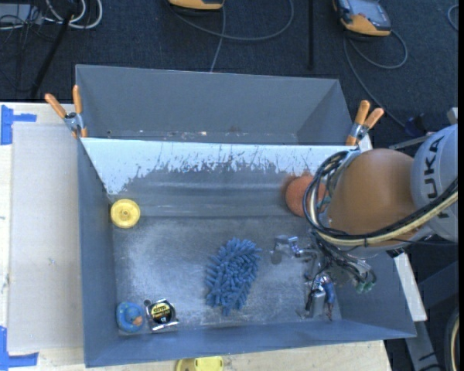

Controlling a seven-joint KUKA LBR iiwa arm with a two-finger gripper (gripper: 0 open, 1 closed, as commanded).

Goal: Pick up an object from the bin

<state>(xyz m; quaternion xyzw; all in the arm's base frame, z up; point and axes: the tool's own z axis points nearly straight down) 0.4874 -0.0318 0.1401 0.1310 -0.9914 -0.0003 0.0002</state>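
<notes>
Toward the near right corner of the grey bin (pixel 209 122), the gripper (pixel 319 298) hangs low over the bare floor, pointing downward from beneath the arm's orange cover (pixel 375 192) and its looped cables. Whether it is spread or closed cannot be told from where I stand; it is too dark and small against the floor. The nearest thing is a blue shaggy duster head (pixel 232 273), lying at the middle of the floor, to the left of the gripper and apart from it. An orange rounded thing (pixel 295 195) sits at the foot of the far wall on the right side, partly hidden behind the cables. A yellow round disc (pixel 124 213) lies by the left wall, well apart from the gripper. At the near left corner a small blue round thing (pixel 128 315) rests just beside a yellow and black tape measure (pixel 162 313), close enough that I cannot tell whether they touch.
</notes>
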